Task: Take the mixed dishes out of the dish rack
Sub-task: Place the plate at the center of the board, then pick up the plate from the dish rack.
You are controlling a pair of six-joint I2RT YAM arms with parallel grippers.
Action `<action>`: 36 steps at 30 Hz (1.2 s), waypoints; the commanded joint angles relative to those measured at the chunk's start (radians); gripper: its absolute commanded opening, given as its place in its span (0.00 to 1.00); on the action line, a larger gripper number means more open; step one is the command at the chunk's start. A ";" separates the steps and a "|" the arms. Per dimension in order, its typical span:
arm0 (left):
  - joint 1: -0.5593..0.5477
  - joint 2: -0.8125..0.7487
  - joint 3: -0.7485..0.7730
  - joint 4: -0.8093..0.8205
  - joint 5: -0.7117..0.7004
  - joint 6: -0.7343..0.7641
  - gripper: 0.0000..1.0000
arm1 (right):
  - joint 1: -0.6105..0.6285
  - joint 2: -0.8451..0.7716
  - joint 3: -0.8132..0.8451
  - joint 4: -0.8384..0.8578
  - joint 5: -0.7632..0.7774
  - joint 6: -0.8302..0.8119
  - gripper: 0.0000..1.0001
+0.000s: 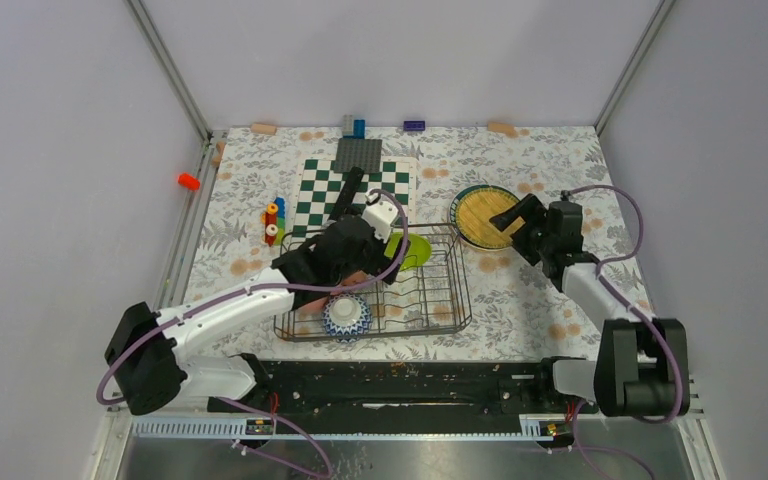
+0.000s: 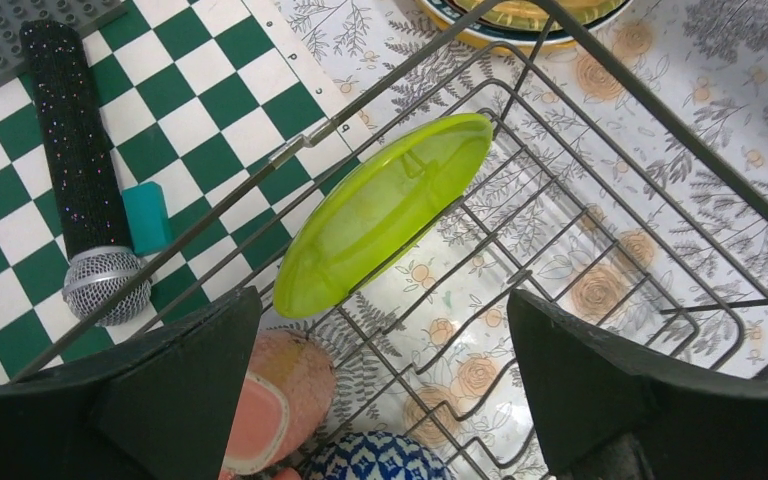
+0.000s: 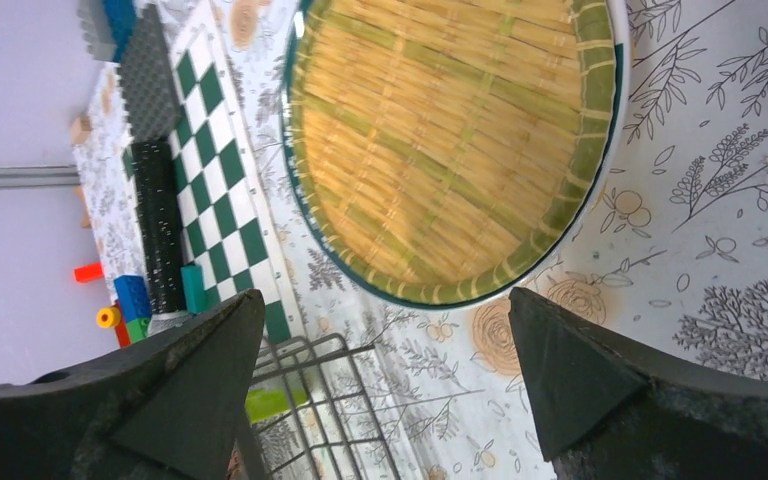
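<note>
The dark wire dish rack (image 1: pixel 460 290) holds a lime-green plate (image 1: pixel 415 250) leaning at its far side, a blue-white patterned bowl (image 1: pixel 347 316) at its near edge and a pink mug (image 2: pixel 280 385) lying on its side. My left gripper (image 1: pixel 380 245) hovers over the rack, open and empty; in its wrist view (image 2: pixel 385 400) the green plate (image 2: pixel 380 215) is just ahead and the bowl (image 2: pixel 380 460) below. A yellow-orange, teal-rimmed plate (image 1: pixel 487 215) lies flat on the table right of the rack. My right gripper (image 1: pixel 510 218) is open and empty above that plate (image 3: pixel 450 140).
A green-and-white checkered board (image 1: pixel 355 190) with a black microphone (image 1: pixel 345 195) lies behind the rack, a grey baseplate (image 1: pixel 358 155) beyond it. Colourful toy blocks (image 1: pixel 273 220) stand left of the board. Small blocks line the back wall. An orange piece (image 1: pixel 189 181) sits at the left rail.
</note>
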 commanded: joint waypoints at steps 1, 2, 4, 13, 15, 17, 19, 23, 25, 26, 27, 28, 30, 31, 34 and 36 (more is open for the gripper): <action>0.039 0.030 0.069 0.037 0.089 0.093 0.99 | -0.004 -0.157 -0.042 0.000 0.037 -0.018 1.00; 0.057 0.037 0.075 0.035 0.122 0.098 0.99 | -0.004 -0.190 -0.053 -0.005 0.037 -0.018 1.00; 0.094 0.049 0.083 0.036 0.223 0.122 0.99 | -0.004 -0.255 -0.078 -0.001 0.030 -0.015 1.00; 0.139 0.144 0.157 -0.016 0.408 0.339 0.91 | -0.004 -0.549 -0.165 -0.004 -0.017 -0.007 1.00; 0.145 0.179 0.200 -0.055 0.395 0.345 0.87 | -0.004 -0.600 -0.188 0.023 -0.036 -0.006 1.00; 0.149 0.210 0.226 -0.072 0.403 0.360 0.84 | -0.004 -0.642 -0.198 0.029 -0.044 -0.006 0.99; 0.153 0.245 0.253 -0.095 0.411 0.372 0.79 | -0.003 -0.661 -0.195 0.013 -0.046 -0.011 0.99; 0.162 0.309 0.308 -0.140 0.415 0.379 0.70 | -0.004 -0.671 -0.196 0.006 -0.058 -0.011 0.99; 0.166 0.332 0.325 -0.153 0.432 0.388 0.67 | -0.004 -0.669 -0.194 0.012 -0.068 -0.009 0.99; 0.167 0.342 0.332 -0.159 0.440 0.394 0.66 | -0.004 -0.668 -0.194 0.012 -0.069 -0.009 0.99; 0.167 0.351 0.337 -0.162 0.444 0.398 0.65 | -0.003 -0.666 -0.196 0.012 -0.069 -0.009 0.99; 0.168 0.360 0.343 -0.165 0.437 0.400 0.64 | -0.004 -0.665 -0.195 0.010 -0.069 -0.009 0.99; 0.170 0.382 0.357 -0.177 0.424 0.401 0.61 | -0.004 -0.657 -0.194 0.013 -0.071 -0.007 0.99; 0.171 0.394 0.366 -0.187 0.424 0.402 0.59 | -0.004 -0.654 -0.192 0.014 -0.076 -0.007 0.99; 0.172 0.427 0.394 -0.209 0.419 0.407 0.50 | -0.004 -0.647 -0.192 0.016 -0.079 -0.007 0.99; 0.173 0.444 0.408 -0.219 0.419 0.409 0.44 | -0.004 -0.645 -0.190 0.015 -0.078 -0.009 0.99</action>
